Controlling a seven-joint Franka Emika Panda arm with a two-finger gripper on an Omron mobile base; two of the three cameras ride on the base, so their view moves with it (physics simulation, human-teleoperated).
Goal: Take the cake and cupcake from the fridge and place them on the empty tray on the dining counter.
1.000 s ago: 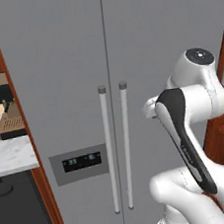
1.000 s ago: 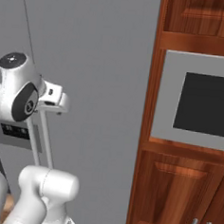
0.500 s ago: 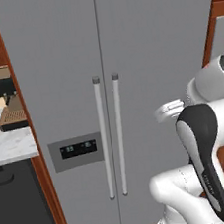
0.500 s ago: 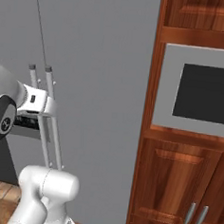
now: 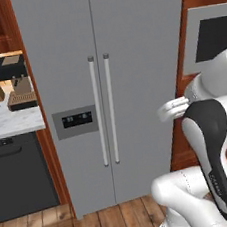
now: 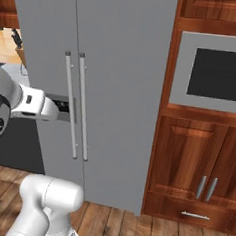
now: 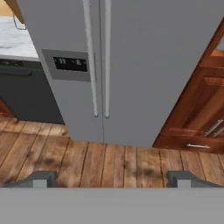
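Observation:
The tall grey fridge [image 5: 139, 57] stands straight ahead with both doors closed, so the cake and the cupcake are hidden. Its two long bar handles [image 5: 104, 111] meet at the middle seam, and the dark display panel [image 5: 76, 120] sits on the left door. The right base view shows the fridge [image 6: 124, 65] on the left half. In the hand view the fridge [image 7: 148, 52] is some way ahead above the wood floor, and my gripper [image 7: 113, 179] is open with nothing between its fingertips [image 7: 43, 178]. The tray and the dining counter are out of view.
Left of the fridge a marble wall counter [image 5: 7, 131] carries a coffee machine [image 5: 14, 80], with a dark appliance front [image 5: 20, 177] below. To the right, reddish wood cabinets [image 6: 197, 161] hold a built-in oven [image 6: 219, 73]. Wood floor [image 7: 113, 162] lies in front.
The whole picture has shifted: the base has backed away, so the fridge looks smaller and the floor now shows. The arm has folded lower. The gripper stays open.

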